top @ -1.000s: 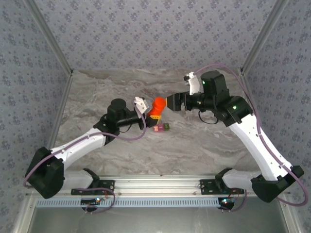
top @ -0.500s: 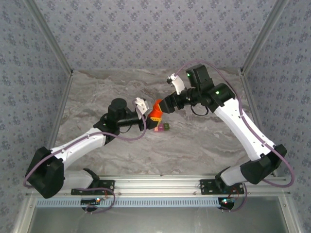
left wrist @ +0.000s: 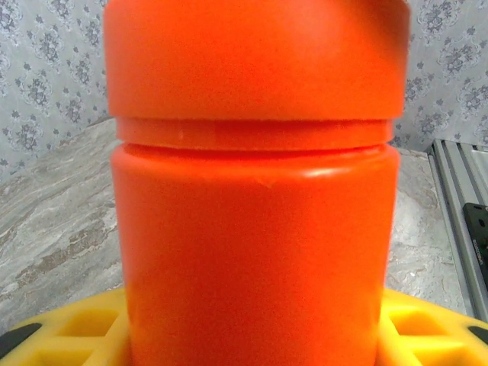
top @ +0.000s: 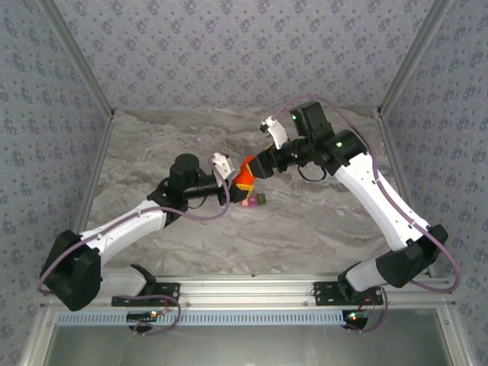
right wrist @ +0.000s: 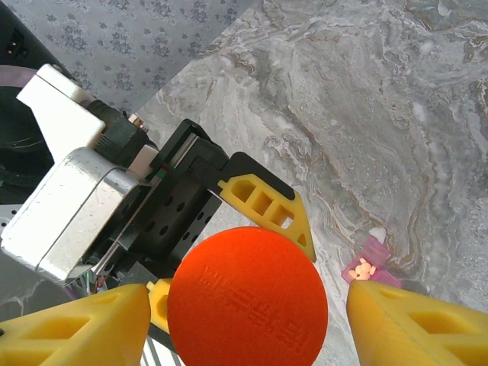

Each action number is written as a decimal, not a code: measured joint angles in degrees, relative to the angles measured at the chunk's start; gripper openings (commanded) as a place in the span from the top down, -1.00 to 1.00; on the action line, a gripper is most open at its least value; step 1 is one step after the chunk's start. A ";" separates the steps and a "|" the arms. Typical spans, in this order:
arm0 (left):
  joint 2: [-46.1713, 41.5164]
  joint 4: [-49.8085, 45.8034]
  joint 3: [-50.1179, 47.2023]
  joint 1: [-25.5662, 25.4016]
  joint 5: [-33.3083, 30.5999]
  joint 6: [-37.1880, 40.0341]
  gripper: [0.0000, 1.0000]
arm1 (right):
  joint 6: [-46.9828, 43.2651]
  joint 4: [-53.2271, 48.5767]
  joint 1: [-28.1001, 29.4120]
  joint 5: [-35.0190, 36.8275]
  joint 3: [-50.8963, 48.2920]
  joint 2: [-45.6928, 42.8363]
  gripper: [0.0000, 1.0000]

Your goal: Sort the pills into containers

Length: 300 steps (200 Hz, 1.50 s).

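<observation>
The left gripper [top: 238, 178] pinches the orange bottle [top: 244, 175] around its body at the middle of the marble table [top: 320, 229], holding it upright; in the left wrist view its yellow fingers [left wrist: 69, 335] press against either side of the bottle's base. The right gripper [top: 256, 167] reaches in from the far right at the bottle's top, and in its wrist view its own yellow fingers [right wrist: 84, 328] stand spread to either side of the round cap [right wrist: 248, 301], with a narrow gap showing on the right side. The containers [top: 255, 200] rest on the table just near and slightly right of the bottle, apart from both grippers, and the pink compartment [right wrist: 364, 265] holds something pale, too small to make out
</observation>
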 measured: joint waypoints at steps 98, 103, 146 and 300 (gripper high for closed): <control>0.00 -0.04 0.66 0.00 0.59 -0.04 1.00 | -0.72 -0.87 0.52 -0.90 0.02 0.74 0.02; 0.00 -0.07 0.66 0.00 0.59 -0.07 1.00 | -0.59 -0.94 0.52 -0.90 0.04 0.74 0.07; 0.00 -0.63 0.68 0.22 -0.13 -0.35 1.00 | 5.22 0.50 2.12 2.99 -0.59 0.48 0.37; 0.20 1.11 -0.33 0.13 -3.41 -0.35 1.00 | 36.61 12.13 7.26 22.71 -13.70 -11.23 -0.76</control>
